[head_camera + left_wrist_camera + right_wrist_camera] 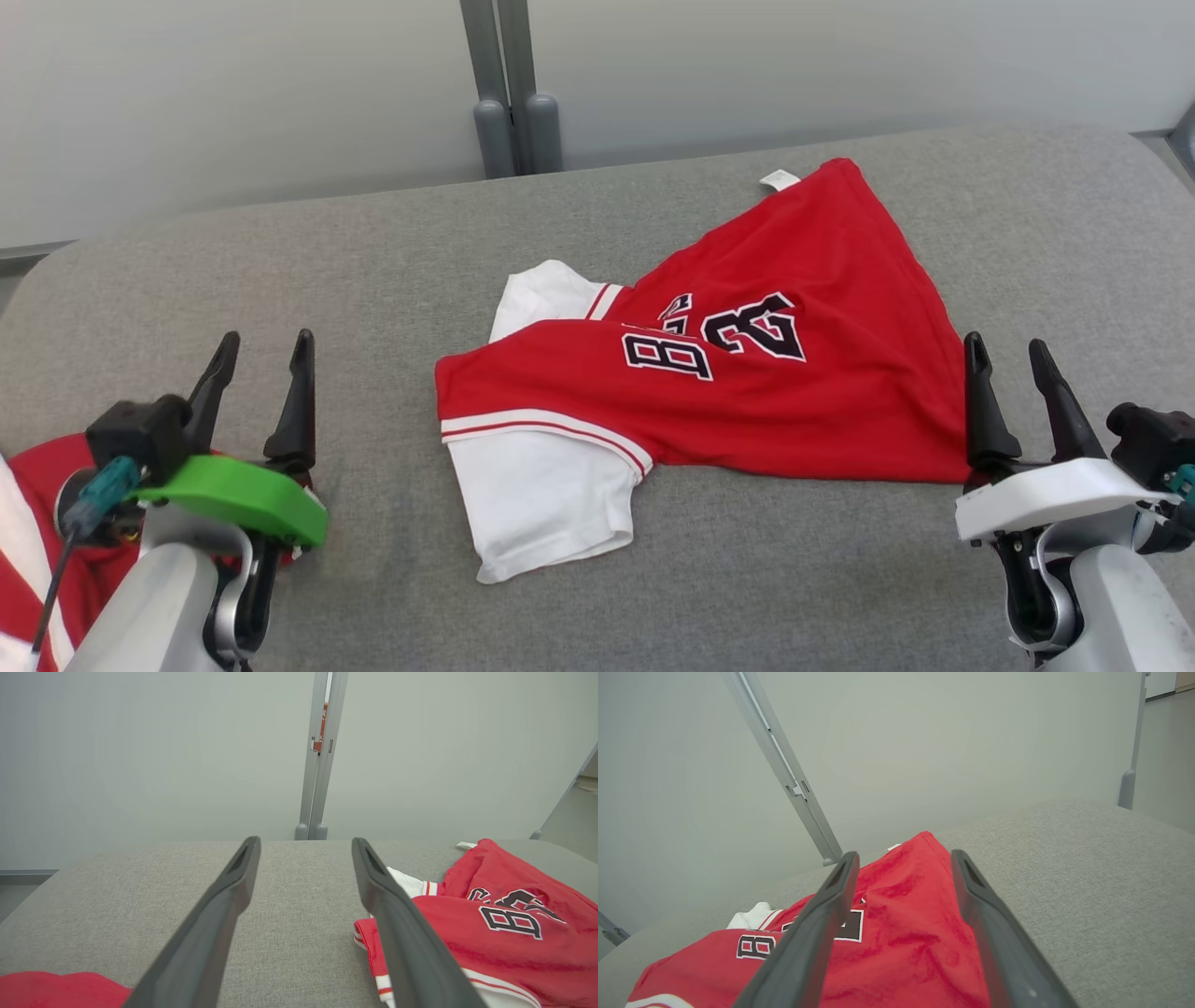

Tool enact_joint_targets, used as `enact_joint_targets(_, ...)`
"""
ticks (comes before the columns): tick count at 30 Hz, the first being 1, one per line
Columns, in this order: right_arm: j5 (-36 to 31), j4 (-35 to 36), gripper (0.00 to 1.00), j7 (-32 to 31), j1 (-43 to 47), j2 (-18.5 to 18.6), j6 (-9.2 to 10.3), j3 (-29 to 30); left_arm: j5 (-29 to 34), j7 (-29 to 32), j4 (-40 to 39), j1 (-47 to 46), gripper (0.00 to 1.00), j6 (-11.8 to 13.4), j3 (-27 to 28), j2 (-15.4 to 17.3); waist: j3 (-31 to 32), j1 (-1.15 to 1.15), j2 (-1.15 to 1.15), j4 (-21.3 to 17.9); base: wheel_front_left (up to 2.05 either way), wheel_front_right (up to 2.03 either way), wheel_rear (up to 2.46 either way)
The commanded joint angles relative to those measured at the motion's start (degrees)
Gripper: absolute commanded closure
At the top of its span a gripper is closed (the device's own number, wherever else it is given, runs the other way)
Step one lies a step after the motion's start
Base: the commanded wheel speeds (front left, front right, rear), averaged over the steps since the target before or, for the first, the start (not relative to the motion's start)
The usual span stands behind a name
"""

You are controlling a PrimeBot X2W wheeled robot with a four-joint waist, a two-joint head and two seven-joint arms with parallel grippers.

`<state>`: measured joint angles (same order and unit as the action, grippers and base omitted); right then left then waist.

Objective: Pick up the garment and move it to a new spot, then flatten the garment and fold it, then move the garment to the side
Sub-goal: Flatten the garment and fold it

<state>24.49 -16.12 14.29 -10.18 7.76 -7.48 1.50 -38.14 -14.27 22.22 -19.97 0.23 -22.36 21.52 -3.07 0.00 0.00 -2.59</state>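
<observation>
Though not yet flattened, red-and-white short-sleeve jersey (775,401) w/ navy lettering: lying mid grey fabric-covered counter (280,261), twisted and lapped over itself, lettering partly buckled.
Left pincer (266,341): spread wide, empty, at near-left of counter, well apart from jersey; in left wrist view (304,842), bare grey cloth between the fingers, jersey (514,952) off to one side.
Right pincer (1006,343): spread, empty, just beside jersey's near-right corner; in right wrist view (904,855), red cloth (901,942) between the fingers; touching or not, can't tell.
Handling: prob. light, soft, limp knit; no stiffness, so likely to sag + drape once lifted; not fragile; dragging over the fabric top prob. bunches it.
Hold pts: near-right corner for right pincer; white sleeve (541,504) or the striped cuff edge for left; best 2 pts wide apart, at an edge.
White tag (780,179): small, at jersey's far tip, resting on counter.
Risk: pinching several layers at once, twist locked in; thin edge slipping out of a shallow pinch.
Other: second red-and-white cloth (37,523) at near-left under left arm, prob. not the task item.
</observation>
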Motion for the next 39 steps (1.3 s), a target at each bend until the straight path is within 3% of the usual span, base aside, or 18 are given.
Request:
enact_joint_targets(1,-1.1,0.7,0.00,0.5,1.1,-0.1,-0.03,0.4,1.4,-0.5,-2.6,2.5,0.00,1.4,0.8,1.1,1.4,0.00,0.00,1.5,0.00,0.00,0.00)
enact_joint_targets(4,-3.6,1.5,0.00,0.9,2.6,-0.2,-0.03,1.4,2.8,-0.9,-8.3,7.5,0.00,4.1,2.8,1.8,1.9,0.00,0.00,2.3,0.00,0.00,0.00)
enact_joint_targets(5,-5.5,3.0,0.00,0.9,4.2,-0.7,-0.03,3.0,5.7,-0.9,-14.1,12.3,0.00,6.3,5.4,1.1,2.6,0.00,0.00,3.1,0.00,0.00,0.00)
enact_joint_targets(10,-8.4,5.3,0.00,0.9,7.8,-1.7,-0.03,5.8,9.4,-0.9,-20.3,20.1,0.00,7.9,9.1,-2.7,3.1,0.00,0.00,3.7,0.00,0.00,0.00)
enact_joint_targets(19,-9.3,6.9,0.00,0.9,8.9,-2.6,-0.03,6.5,13.3,-0.9,-21.3,22.5,0.00,4.9,11.1,-6.6,3.2,0.00,0.00,3.9,0.00,0.00,0.00)
enact_joint_targets(23,-9.5,6.2,0.00,0.9,9.3,-1.7,-0.03,7.2,12.0,-0.8,-21.3,23.6,0.00,1.7,10.2,-7.5,3.7,0.00,0.00,3.6,0.00,0.00,0.00)
enact_joint_targets(28,-11.7,0.2,0.00,-6.2,8.5,0.6,-0.03,10.2,8.9,8.0,-18.7,24.3,0.00,-1.2,6.5,-7.2,4.1,0.00,0.00,3.0,0.00,0.00,0.00)
enact_joint_targets(33,-10.3,-5.1,0.00,-14.5,6.4,3.6,-0.02,7.5,6.3,18.1,-17.6,24.5,0.00,-3.2,2.5,-6.9,3.9,0.00,0.00,2.3,0.00,0.00,0.00)
enact_joint_targets(39,-7.3,-11.9,0.00,-19.8,1.6,6.5,-0.03,4.1,4.3,25.1,-16.5,22.0,0.00,-4.4,-0.4,-6.6,2.1,0.00,0.00,1.6,0.00,0.00,0.00)
